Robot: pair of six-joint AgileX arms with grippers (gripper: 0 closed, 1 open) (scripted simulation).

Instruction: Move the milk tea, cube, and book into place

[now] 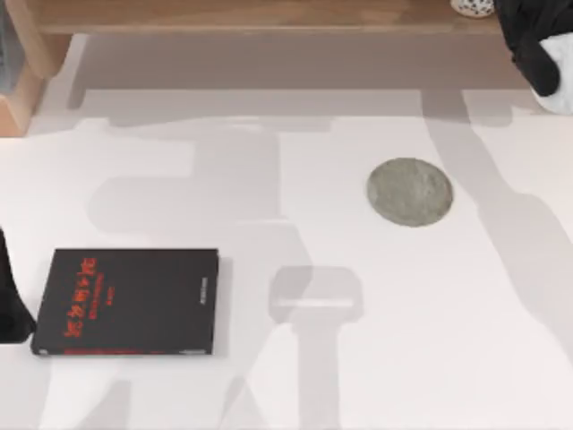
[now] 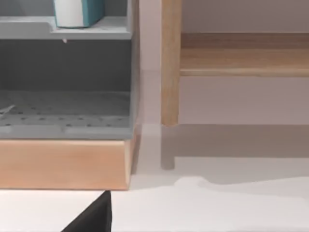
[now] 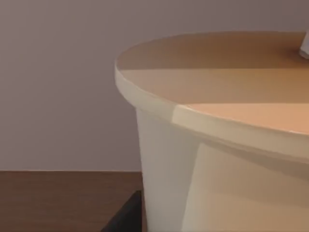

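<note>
black book (image 1: 125,302) with red lettering, mottled grey disc (image 1: 410,192), white table (image 1: 466,313), light-blue book (image 2: 79,12)

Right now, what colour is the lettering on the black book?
Red, on the black book; clearest in the top view.

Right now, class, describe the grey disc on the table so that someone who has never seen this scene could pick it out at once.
Start from the white table seen from above, with the wooden shelf along its far edge. Right of centre, nearer the shelf than the near edge, lies the grey disc. It is flat, round and mottled stone-grey, unlike the rectangular black book with red lettering at the table's left.
</note>
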